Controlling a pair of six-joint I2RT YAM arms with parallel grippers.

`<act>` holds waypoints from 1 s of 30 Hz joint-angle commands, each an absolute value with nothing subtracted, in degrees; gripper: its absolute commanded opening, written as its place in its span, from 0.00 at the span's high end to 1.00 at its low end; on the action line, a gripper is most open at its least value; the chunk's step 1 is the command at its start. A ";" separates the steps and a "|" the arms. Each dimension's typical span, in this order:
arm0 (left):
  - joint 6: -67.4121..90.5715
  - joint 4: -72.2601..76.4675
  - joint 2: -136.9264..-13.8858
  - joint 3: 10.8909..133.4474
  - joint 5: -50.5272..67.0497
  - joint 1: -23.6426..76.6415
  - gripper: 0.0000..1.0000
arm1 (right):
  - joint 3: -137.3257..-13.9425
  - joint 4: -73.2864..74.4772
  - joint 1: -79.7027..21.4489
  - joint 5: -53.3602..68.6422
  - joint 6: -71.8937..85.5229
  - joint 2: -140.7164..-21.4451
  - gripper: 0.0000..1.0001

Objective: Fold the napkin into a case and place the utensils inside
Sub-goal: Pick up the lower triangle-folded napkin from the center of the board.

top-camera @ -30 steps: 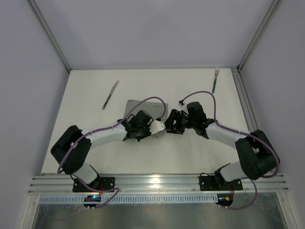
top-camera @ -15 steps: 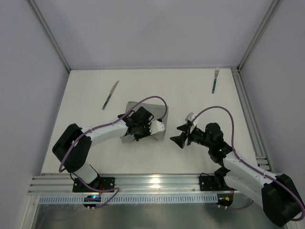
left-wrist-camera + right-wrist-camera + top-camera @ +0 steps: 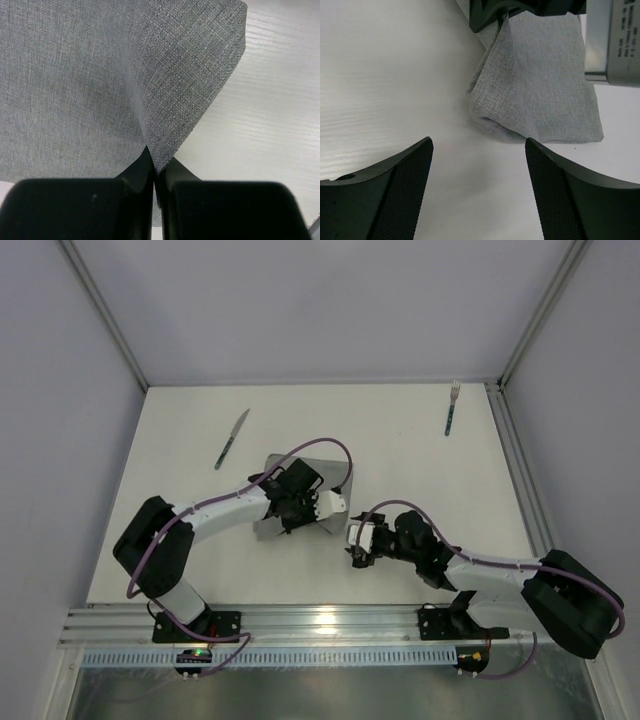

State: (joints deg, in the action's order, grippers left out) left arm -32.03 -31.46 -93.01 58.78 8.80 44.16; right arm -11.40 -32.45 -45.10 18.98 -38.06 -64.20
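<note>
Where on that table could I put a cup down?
The widest bare stretch of table lies at the back, between the knife and the fork. Another lies between the fork and the right arm. The middle is crowded: the left gripper pinches the napkin, with the open right gripper close beside it.

Premises: robotics lab test cell. Evidence: white tabletop [image 3: 400, 440] enclosed by plain pale panels [image 3: 320, 300] on aluminium posts [image 3: 103, 310]; extruded mounting rail [image 3: 320, 622] carrying left arm [image 3: 200, 525] and right arm [image 3: 500, 575]; slotted cable duct [image 3: 330, 655] below
</note>
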 commanded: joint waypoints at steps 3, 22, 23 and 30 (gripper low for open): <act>-32.52 -33.22 -93.95 61.43 11.25 43.95 0.98 | -17.13 -41.55 -47.19 14.87 -47.37 -72.66 0.21; -32.08 -35.24 -93.52 61.44 15.82 42.54 0.98 | -18.73 -48.94 -53.00 8.00 -43.61 -83.76 0.28; -32.17 -35.24 -93.34 61.26 15.82 42.10 0.98 | -17.76 -49.65 -53.00 8.17 -42.55 -82.89 0.30; -32.87 -35.86 -92.81 61.43 16.88 41.66 0.98 | -19.07 -51.68 -54.14 5.19 -38.41 -87.53 0.37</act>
